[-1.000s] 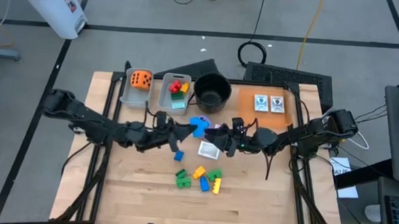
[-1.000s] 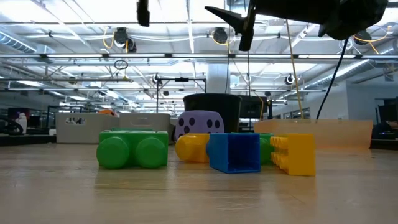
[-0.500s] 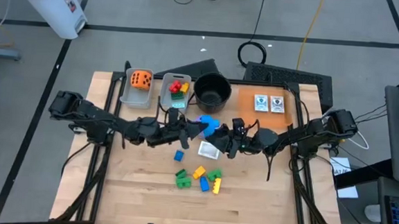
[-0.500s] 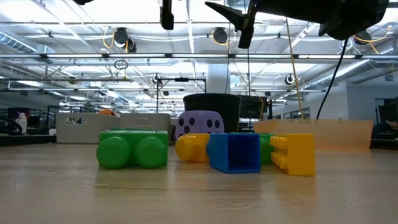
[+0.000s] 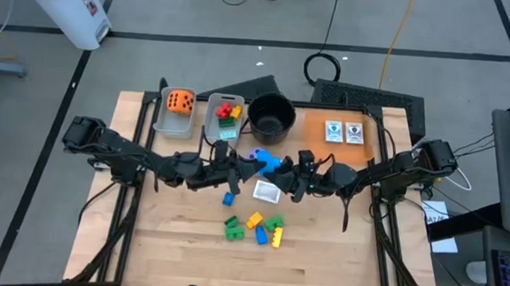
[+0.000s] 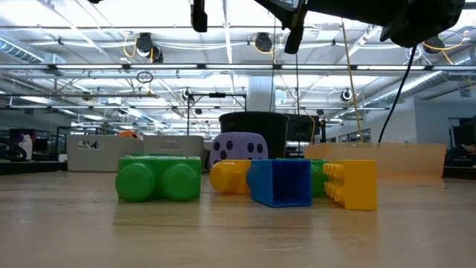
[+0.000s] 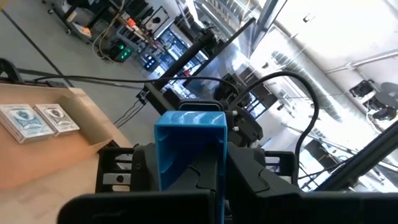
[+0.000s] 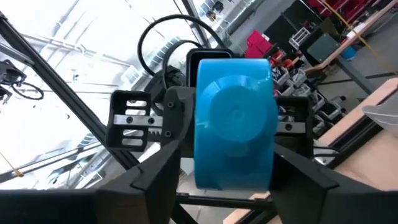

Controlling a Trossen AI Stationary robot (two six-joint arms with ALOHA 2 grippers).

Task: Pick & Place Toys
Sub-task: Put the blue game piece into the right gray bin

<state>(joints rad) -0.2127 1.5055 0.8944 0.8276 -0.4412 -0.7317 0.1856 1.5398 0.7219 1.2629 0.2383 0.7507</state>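
Observation:
A blue block (image 5: pixel 270 163) hangs in the air above the table's middle, between my two grippers. My left gripper (image 5: pixel 246 165) reaches it from the table's left and is shut on it. My right gripper (image 5: pixel 287 173) comes from the right with its fingers against the block's sides. Behind the block a purple die (image 6: pixel 238 149) rests on the table. A white-edged card (image 5: pixel 267 192) lies flat below the grippers. Green (image 5: pixel 234 229), yellow (image 5: pixel 254 220) and blue (image 5: pixel 228 198) blocks lie nearer the front edge. My left gripper holds the blue block at its hollow open end (image 7: pixel 186 163), which faces this wrist; the shut fingers cover the exact place. They come level from the table's left, and the block is clear of the table. My right gripper has the block's two opposite sides (image 8: pixel 202 155) between its fingers, its round stud end (image 8: pixel 235 115) facing this wrist. The fingers come about level from the table's right.
At the far edge stand a grey bin with an orange die (image 5: pixel 179 103), a second bin holding red, yellow and green blocks (image 5: pixel 227 115), a round black pot (image 5: pixel 271 117), and a brown tray with two cards (image 5: pixel 343 131). Bare wood lies along the near edge.
My left gripper has carried the blue block toward the table's right, up to my right gripper, and then stopped. My right gripper has stayed where it was, and its fingers have drawn in on the block.

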